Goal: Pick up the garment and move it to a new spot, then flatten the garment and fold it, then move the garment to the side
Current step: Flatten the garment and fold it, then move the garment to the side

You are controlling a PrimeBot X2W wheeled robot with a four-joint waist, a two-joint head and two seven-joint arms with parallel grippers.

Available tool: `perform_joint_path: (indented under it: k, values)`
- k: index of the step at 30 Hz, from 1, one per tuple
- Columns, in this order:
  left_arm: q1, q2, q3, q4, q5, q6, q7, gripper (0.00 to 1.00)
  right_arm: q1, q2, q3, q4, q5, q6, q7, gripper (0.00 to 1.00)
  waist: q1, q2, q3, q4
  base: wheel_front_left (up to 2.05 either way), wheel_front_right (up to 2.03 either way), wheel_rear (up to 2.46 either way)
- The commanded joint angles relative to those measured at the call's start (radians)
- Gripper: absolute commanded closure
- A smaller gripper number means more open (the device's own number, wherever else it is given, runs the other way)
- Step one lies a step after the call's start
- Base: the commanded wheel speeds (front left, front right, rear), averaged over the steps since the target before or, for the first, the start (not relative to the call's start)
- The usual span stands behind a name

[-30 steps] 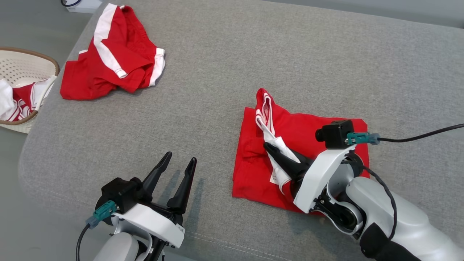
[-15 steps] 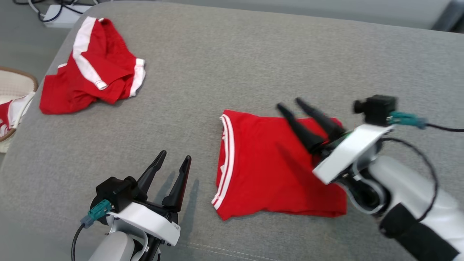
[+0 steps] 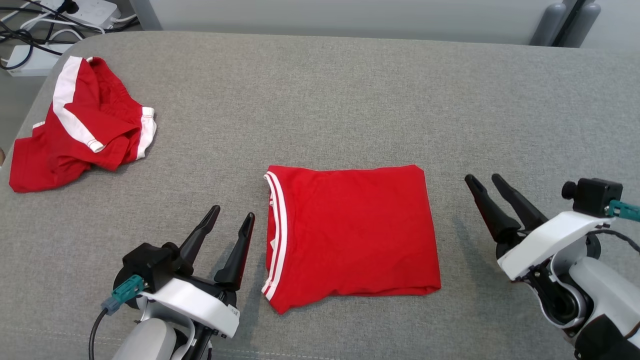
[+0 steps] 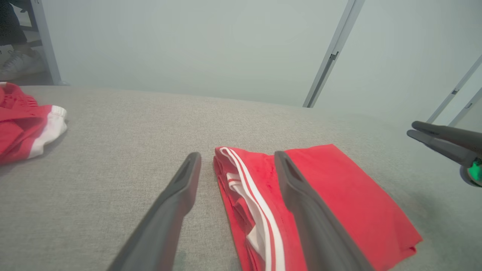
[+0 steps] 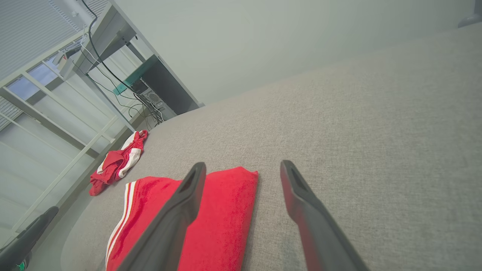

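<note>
cables (image 3: pixel 20 35) and a white power strip (image 3: pixel 27 52) lie on the floor past the far left corner of the grey upholstered surface (image 3: pixel 340 90). just inside that corner sits a crumpled red-and-white garment (image 3: pixel 75 135), bunched and unfolded. nearer the front, the left gripper (image 3: pixel 233 212) hovers low over the upholstery with its two dark fingers spread apart and nothing between them. its right finger is just beside the striped edge of the folded garment (image 3: pixel 350 235). that garment, red with two white stripes down its left edge, lies flat in a neat rectangle at the middle of the surface, between the two grippers, and neither one holds it. to its right, near the cloth but apart from it, the right gripper (image 3: pixel 482 177) hangs over bare upholstery, fingers apart and empty, tips pointing away from the robot.
</note>
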Motion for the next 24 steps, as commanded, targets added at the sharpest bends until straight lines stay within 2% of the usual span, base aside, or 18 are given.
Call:
perform_joint_path:
  k: [1,15,24]
  values:
    - [-0.022,0.027,0.038,-0.026,0.013,-0.007,-0.006,0.00,0.035,0.004,-0.003,-0.002,-0.004,0.000,-0.022,0.00,0.0000,-0.0001,0.000,-0.004,0.00,0.00,0.00]
    - [-0.033,0.024,0.017,-0.019,0.002,-0.007,-0.006,0.00,0.066,0.081,0.042,0.096,0.017,0.000,0.000,0.00,0.0000,-0.0001,0.031,0.069,0.00,0.00,0.00]
    - [-0.037,0.017,0.017,-0.023,-0.001,-0.007,-0.006,0.00,0.061,0.097,0.077,0.152,0.029,0.000,0.030,0.00,0.0000,-0.0001,0.053,0.103,0.00,0.00,0.00]
